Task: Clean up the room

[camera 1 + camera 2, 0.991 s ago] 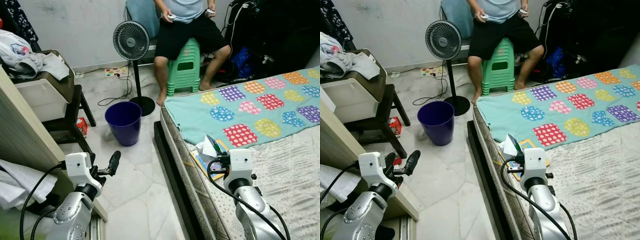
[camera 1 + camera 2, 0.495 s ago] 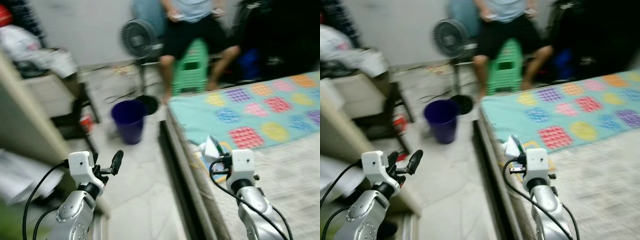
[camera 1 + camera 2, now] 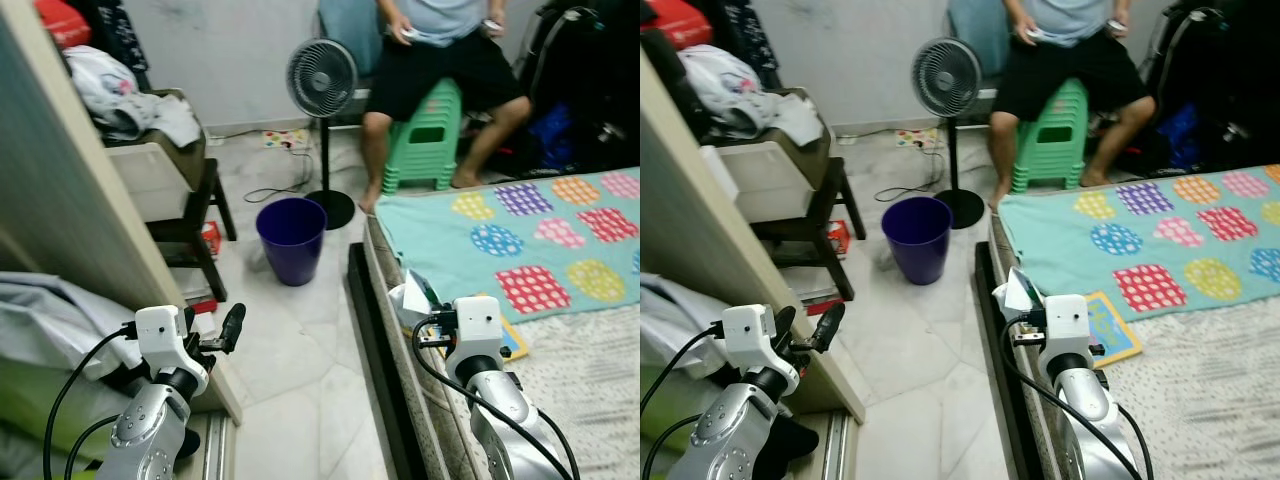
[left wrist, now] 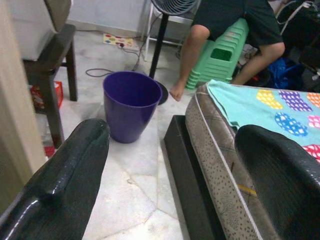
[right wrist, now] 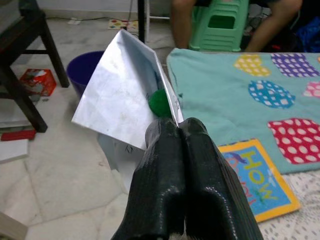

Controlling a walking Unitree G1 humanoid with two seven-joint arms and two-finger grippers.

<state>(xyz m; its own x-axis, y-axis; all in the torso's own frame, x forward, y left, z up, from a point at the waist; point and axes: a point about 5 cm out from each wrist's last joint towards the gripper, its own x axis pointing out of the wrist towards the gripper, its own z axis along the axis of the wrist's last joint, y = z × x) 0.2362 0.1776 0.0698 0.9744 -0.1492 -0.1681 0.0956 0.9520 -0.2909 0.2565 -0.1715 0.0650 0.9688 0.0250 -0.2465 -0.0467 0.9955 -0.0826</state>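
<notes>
The right gripper's (image 5: 181,131) fingers (image 5: 162,170) are pressed together, pinching the lower corner of a silvery empty wrapper (image 5: 125,95) with a green patch inside. That gripper is held up over the near edge of the bed (image 3: 1200,390), and the wrapper stands tilted above it, just beside a colourful picture book (image 3: 1107,327) lying on the bed below the spotted teal blanket (image 3: 1160,240). The left gripper (image 4: 170,165) is raised over the tiled floor (image 3: 290,350) beside a wooden panel, its fingers (image 4: 65,180) spread apart. A purple bin (image 3: 291,239) stands on the floor well ahead, near a standing fan (image 3: 322,80). A person (image 3: 440,50) sits on a green stool (image 3: 425,135) behind it.
</notes>
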